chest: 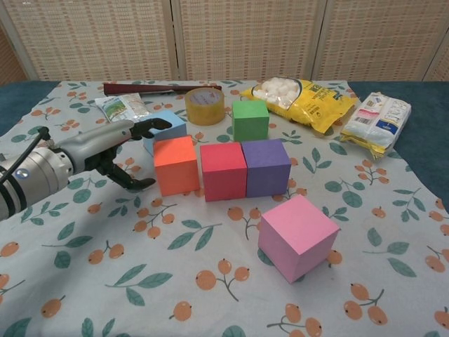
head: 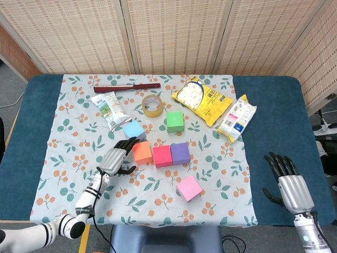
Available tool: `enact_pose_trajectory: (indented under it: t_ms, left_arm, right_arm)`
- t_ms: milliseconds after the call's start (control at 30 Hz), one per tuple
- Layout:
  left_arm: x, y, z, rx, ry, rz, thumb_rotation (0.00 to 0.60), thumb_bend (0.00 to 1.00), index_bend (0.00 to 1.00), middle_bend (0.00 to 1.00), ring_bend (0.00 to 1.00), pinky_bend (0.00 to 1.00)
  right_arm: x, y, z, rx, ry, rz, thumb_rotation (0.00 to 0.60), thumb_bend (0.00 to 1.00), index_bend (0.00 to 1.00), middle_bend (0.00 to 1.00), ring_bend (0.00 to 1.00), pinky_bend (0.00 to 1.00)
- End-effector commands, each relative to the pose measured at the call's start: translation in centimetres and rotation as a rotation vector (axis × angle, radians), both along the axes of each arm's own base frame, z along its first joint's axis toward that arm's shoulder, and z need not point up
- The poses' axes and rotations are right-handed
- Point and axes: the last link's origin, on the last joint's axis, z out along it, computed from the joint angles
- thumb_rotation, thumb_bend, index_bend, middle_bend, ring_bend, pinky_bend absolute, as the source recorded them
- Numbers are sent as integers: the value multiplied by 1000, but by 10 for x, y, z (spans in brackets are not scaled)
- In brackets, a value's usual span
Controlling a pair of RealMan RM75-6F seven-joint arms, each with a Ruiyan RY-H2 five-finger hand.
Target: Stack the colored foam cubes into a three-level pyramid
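The left hand has its fingers spread, holding nothing, beside the orange cube. Six cubes sit on the cloth: blue, orange, red, purple, green, pink. The right hand lies open too.

— anyone able to read the print on the yellow bag?

— nope, there's dark lettering but too blurry. Same for the white packet and the small sachet, nothing legible.
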Motion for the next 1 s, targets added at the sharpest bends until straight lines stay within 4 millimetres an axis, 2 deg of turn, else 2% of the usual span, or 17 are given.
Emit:
enact_pose_trajectory:
  t_ms: [33,267,833,1000]
  left_arm:
    - [1,2,-2,1,-1,1,600,335,0,26,103,107]
    - [5,6,-7,10,-17,6,600,334,0,45,201,108]
    - [15,15,-15,26,-58,14,600,333,0,103,262,107]
    - [14,17,-16,20,-56,23,600,333,0,122,351,95]
  right_arm:
    - [0,0,0,-1,-1,-2,600,180,0,0,0,0]
    - [-1,-1,1,-1,-4,-4,600,180,0,0,0,0]
    - [-1,-1,1,3,-6,-4,600,179,0,0,0,0]
    - [-1,-1,2,1,-7,-3,600,180,0,0,0,0]
